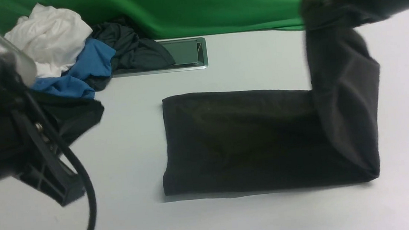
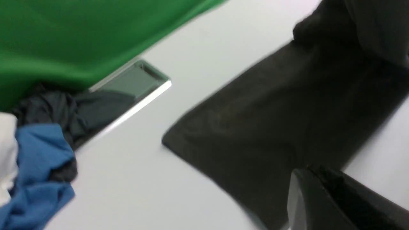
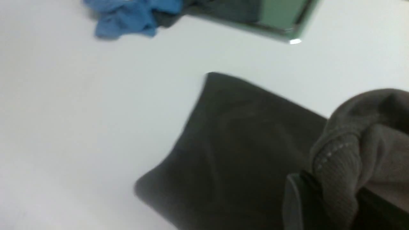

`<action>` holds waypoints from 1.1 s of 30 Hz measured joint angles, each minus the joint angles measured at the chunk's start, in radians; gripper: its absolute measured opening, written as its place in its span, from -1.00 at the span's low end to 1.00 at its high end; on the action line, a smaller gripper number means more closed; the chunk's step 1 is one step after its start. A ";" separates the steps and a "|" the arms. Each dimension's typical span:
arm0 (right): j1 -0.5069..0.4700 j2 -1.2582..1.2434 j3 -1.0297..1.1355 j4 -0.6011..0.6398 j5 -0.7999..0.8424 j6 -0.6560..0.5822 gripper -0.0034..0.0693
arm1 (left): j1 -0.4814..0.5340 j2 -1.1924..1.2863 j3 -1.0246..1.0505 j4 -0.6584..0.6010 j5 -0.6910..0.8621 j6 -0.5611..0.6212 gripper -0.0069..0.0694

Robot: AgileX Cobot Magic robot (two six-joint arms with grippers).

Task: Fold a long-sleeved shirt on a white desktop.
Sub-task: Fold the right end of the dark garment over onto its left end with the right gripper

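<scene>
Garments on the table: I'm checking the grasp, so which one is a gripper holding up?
The long-sleeved shirt, black-brown and folded flat mid-table; the right gripper lifts its right end. The white, blue and dark grey garments lie heaped, untouched.

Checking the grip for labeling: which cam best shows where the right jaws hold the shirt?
Right wrist view: the bunched ribbed edge of the long-sleeved shirt sits pinched in the right gripper. The front view shows only the lifted end hanging under a blurred dark arm. The left wrist view shows the flat part, with the grip out of frame.

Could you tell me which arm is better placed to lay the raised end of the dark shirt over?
Right: its gripper already pinches the black-brown cotton shirt's lifted end, while the left gripper is shut, holding nothing.
</scene>
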 joint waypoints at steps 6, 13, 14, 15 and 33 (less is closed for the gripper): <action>0.104 0.129 -0.097 0.019 0.029 -0.005 -0.61 | 0.000 0.002 0.079 0.026 -0.081 0.000 -0.77; 0.194 0.288 -0.211 0.046 0.054 -0.018 -0.61 | 0.000 0.002 0.099 0.037 -0.124 -0.001 -0.77; 0.194 0.288 -0.214 0.047 0.054 -0.018 -0.61 | 0.000 0.002 0.099 0.037 -0.125 -0.001 -0.77; 0.210 0.325 -0.242 0.049 0.065 -0.018 -0.61 | 0.000 0.002 0.099 0.038 -0.128 -0.001 -0.77; 0.300 0.580 -0.407 0.130 0.042 0.076 -0.35 | 0.000 0.002 0.100 0.040 -0.131 -0.042 -0.77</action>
